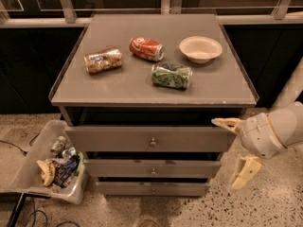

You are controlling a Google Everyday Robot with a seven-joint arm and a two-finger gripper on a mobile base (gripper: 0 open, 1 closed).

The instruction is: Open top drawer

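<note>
The top drawer (118, 139) is the widest grey front under the cabinet top, with a small round metal knob (152, 142) at its centre. It stands pulled out a little, a dark gap showing above it. My gripper (235, 151) is at the drawer's right end, off to the side of the knob. It is open: one yellowish finger (227, 123) points left at the drawer's upper right corner, the other finger (245, 172) hangs lower, beside the middle drawer. Nothing is between them.
On the cabinet top (118, 86) lie a brown can (102, 60), a red can (146, 48), a green can (171, 75) and a white bowl (200, 48). Two narrower drawers (152, 168) sit below. A bin of trash (53, 162) stands on the floor at left.
</note>
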